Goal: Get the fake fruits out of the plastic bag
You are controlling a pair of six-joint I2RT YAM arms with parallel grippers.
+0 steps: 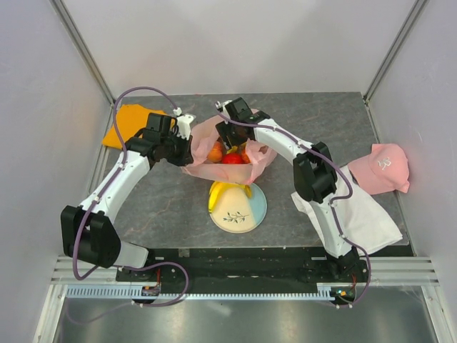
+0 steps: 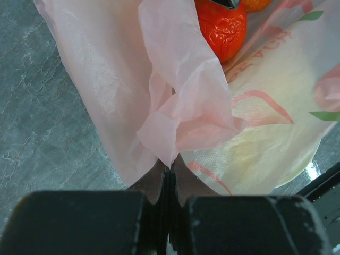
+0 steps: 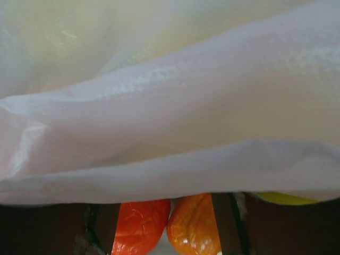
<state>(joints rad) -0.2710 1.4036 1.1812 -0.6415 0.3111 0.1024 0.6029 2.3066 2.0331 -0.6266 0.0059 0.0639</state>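
Two fruits [image 3: 139,229] glimpsed | plastic bag [image 3: 170,117] veils right claw [image 3: 166,229] | left claw [image 2: 169,172] pinches it

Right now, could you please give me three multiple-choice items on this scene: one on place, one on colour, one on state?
1. The banana bunch lies: A on the plate; B on a shelf; C in a bowl.
2. The cap is: A green; B pink; C black.
3. The left end effector is: A wide open; B shut on the plastic bag; C holding a spoon.
Answers: 1 A, the yellow fruit rests on the plate; 2 B, it shows pink; 3 B, a bag fold is pinched in it.
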